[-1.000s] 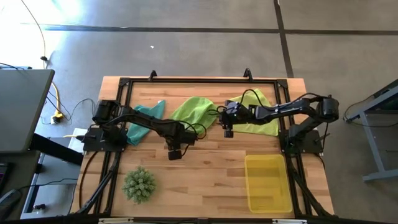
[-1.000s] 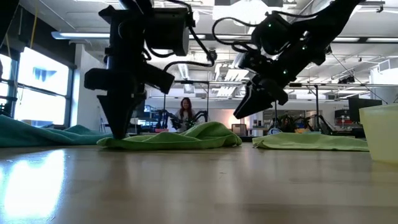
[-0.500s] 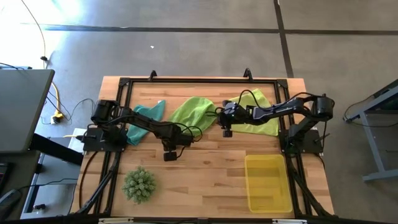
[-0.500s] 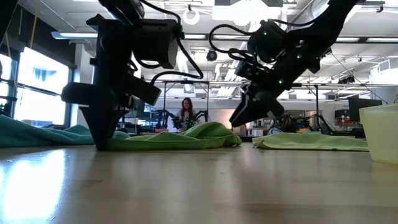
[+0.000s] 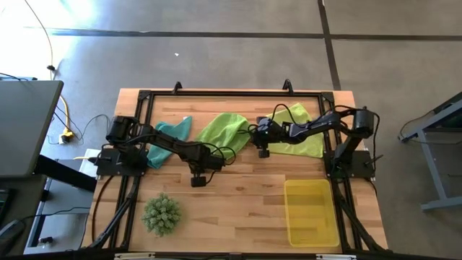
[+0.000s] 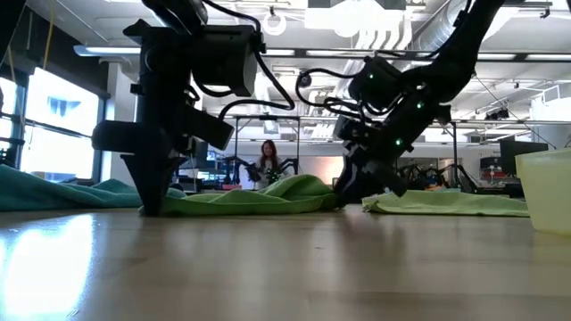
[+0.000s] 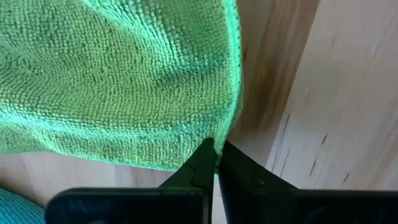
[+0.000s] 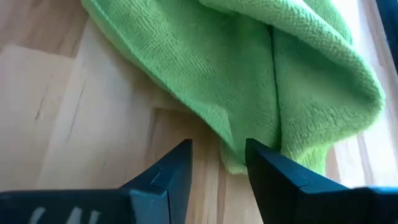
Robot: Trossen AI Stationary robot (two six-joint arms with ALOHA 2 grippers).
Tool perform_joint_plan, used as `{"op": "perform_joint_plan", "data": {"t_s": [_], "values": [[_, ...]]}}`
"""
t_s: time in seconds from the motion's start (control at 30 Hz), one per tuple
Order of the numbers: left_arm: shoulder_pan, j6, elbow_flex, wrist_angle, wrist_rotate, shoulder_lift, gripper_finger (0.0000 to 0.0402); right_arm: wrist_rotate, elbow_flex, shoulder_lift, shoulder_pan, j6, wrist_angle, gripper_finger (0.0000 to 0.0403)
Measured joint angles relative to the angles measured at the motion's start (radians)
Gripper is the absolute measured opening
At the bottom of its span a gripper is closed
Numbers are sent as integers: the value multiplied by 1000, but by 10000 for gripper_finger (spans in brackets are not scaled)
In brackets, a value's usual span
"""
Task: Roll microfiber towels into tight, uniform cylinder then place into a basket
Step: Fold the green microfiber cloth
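The bright green towel (image 5: 224,130) lies crumpled on the table at mid-back. My left gripper (image 5: 201,165) is shut on its near-left corner, down at the table (image 6: 152,207). My right gripper (image 5: 262,149) is open and low at the towel's right end (image 6: 346,196). Its two fingers stand on either side of a towel corner (image 8: 231,160). The teal towel (image 5: 170,136) lies at the back left. The pale yellow-green towel (image 5: 297,136) lies under my right arm. The yellow basket (image 5: 312,213) stands at the near right. My left gripper pinches a corner of the bright green towel (image 7: 219,142) between its two fingers, at the hemmed edge. The fingers come from above, pointing down. The corner is at table level and the rest of the towel lies slack on the wood.
A spiky green plant-like ball (image 5: 160,214) sits at the near left. A black frame (image 5: 216,92) runs along the table's back and sides. Bare wood (image 5: 238,202) lies between the ball and the basket.
My left gripper has gone a little toward the table's left edge, staying down at the green towel's left end. My right gripper has come down and toward the table's left edge, onto the green towel's right end.
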Motion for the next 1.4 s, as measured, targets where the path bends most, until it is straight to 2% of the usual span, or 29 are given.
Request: {"op": "perform_joint_plan", "data": {"t_s": [0.17,0.27,0.53,0.73,0.87,1.0,1.17,1.4], "values": [[0,-12,0,1,-6,0,3,17,0,34,1,5,42,137],[0,-24,0,1,-7,0,3,18,2,37,1,8,30,120],[1,-75,0,1,-26,1,3,61,2,36,10,64,1,13],[3,-155,3,-1,-41,-9,3,137,0,-35,26,111,-117,12],[5,-198,53,-47,-119,-42,3,158,0,-124,41,125,-211,3],[2,-210,148,-165,-218,-60,3,158,18,-236,55,128,-328,2],[4,-209,299,-320,-376,-71,3,179,118,-362,62,106,-517,1],[14,-212,471,-519,-621,-79,3,225,272,-450,42,-17,-660,1]]}}
